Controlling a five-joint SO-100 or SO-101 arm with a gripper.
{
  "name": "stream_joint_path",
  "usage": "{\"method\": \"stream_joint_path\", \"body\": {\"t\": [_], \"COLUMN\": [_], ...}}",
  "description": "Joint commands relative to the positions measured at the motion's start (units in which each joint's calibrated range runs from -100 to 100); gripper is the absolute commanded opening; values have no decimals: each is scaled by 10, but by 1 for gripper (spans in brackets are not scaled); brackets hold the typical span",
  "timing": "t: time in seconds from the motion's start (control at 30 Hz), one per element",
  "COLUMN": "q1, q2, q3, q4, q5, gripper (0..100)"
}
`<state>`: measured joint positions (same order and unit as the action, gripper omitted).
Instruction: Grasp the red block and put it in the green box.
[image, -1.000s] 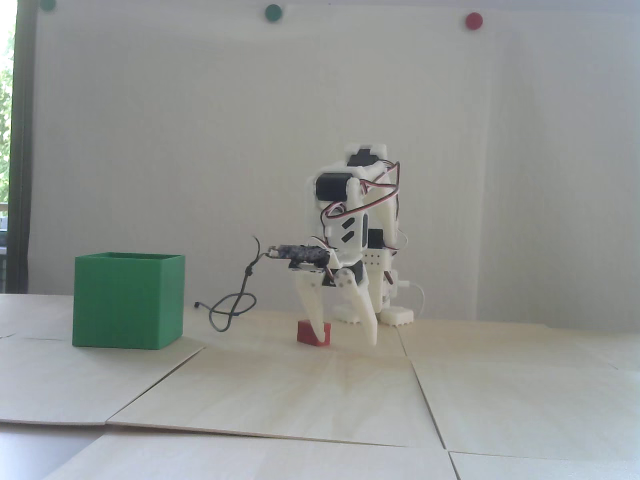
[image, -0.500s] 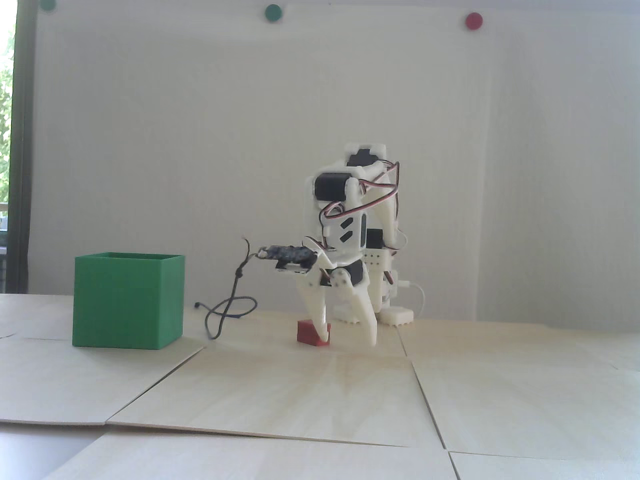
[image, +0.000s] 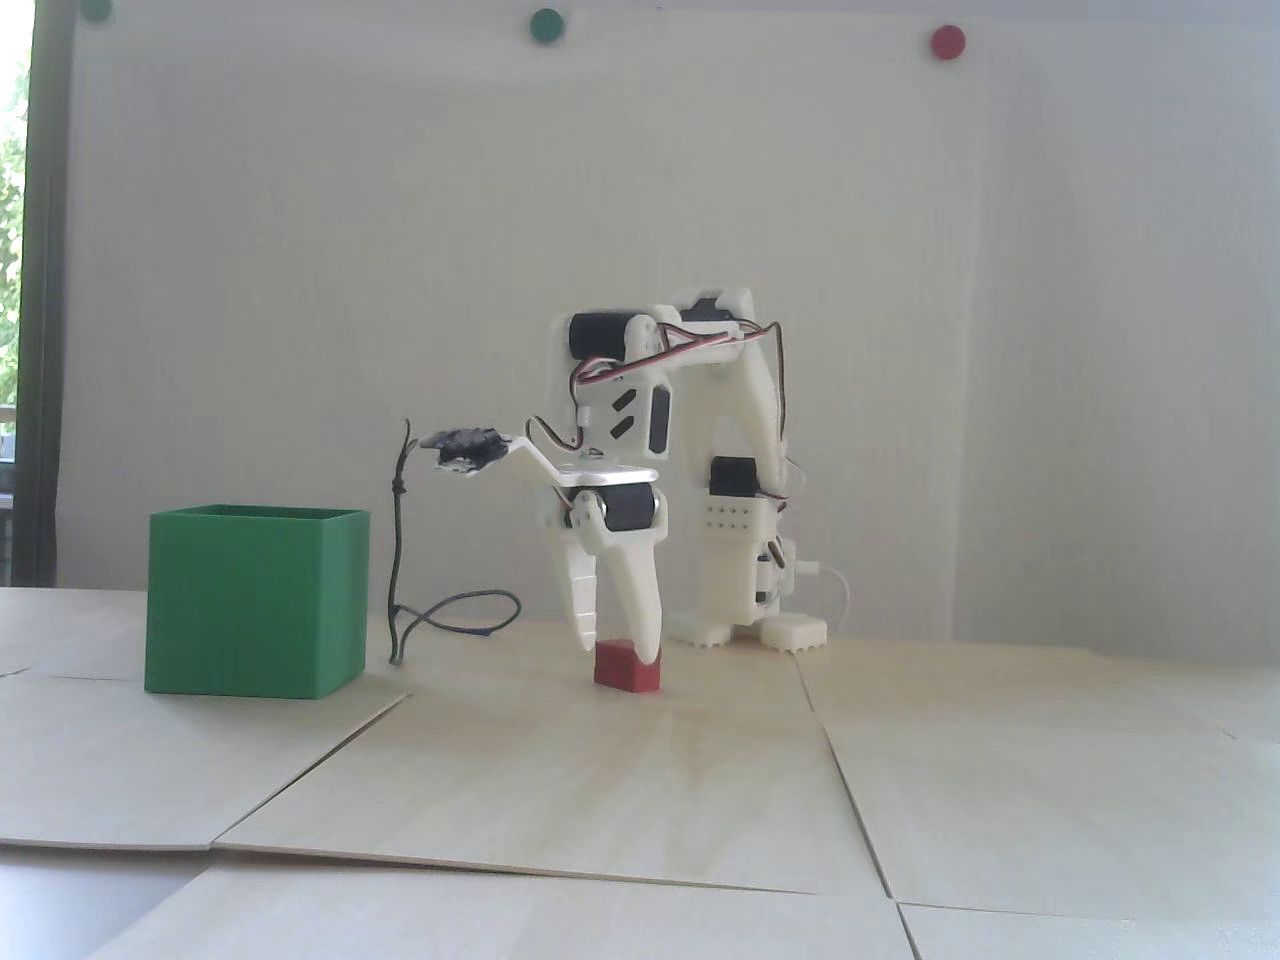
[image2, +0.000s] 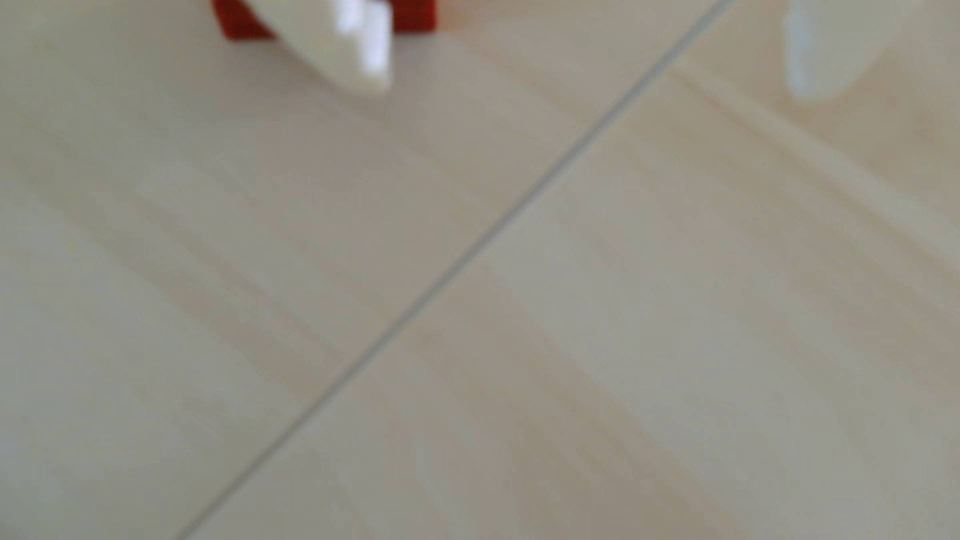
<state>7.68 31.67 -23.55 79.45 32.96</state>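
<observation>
The red block (image: 625, 670) lies on the pale wooden table, right of the green box (image: 255, 600), which stands open-topped at the left. My white gripper (image: 618, 652) points down by the block and is open. In the fixed view one fingertip shows just above the block's left edge and the other overlaps its right top corner. The blurred wrist view shows the two fingers far apart, so the gripper (image2: 597, 78) holds nothing. There the red block (image2: 415, 15) peeks out behind the left finger (image2: 358, 52) at the top edge.
A dark cable (image: 450, 615) hangs from the wrist camera and loops on the table between box and gripper. The arm's base (image: 750, 630) stands behind the block. Seams (image: 840, 780) run between the table panels. Coloured dots sit high on the wall.
The arm has swung left in the fixed view and the wrist has turned and risen a little. The block is by one finger, not between the two. The block has not moved.
</observation>
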Motion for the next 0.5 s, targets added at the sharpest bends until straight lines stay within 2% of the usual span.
{"method": "stream_joint_path", "body": {"t": [0.0, 0.2, 0.3, 0.47], "q1": [7, 8, 8, 34], "q2": [-17, -16, -16, -17], "q3": [-63, -129, -159, -167], "q4": [70, 165, 201, 200], "q5": [-5, -59, -61, -58], "gripper": [28, 28, 28, 28]}}
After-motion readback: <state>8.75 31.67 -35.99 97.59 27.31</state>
